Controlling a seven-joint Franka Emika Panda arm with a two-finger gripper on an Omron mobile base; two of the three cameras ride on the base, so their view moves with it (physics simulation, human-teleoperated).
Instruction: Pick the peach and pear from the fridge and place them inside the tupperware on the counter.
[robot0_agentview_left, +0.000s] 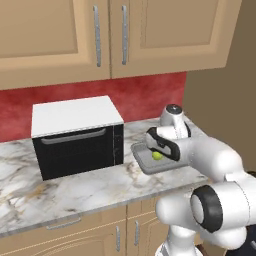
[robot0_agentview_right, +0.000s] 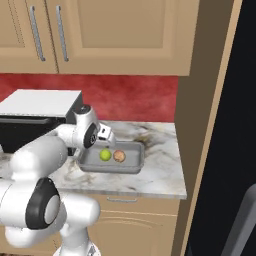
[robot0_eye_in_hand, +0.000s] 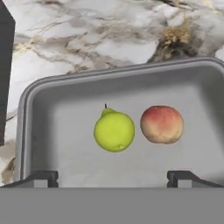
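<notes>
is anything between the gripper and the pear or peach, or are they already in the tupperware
Nothing visible stands in the way. The pear and the peach both lie side by side, slightly apart, on the floor of the tupperware on the counter. The gripper hangs just above them, jaws spread wide and empty.

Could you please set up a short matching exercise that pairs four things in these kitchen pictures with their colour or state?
Column one:
1. pear
2. peach
3. microwave
4. claw

Column two:
A. black body with a white top, standing on the counter
B. open, empty, above the tupperware
C. red-orange, lying in the tupperware
D. yellow-green, lying in the tupperware

Right pairs: 1-D, 2-C, 3-A, 4-B.
</notes>
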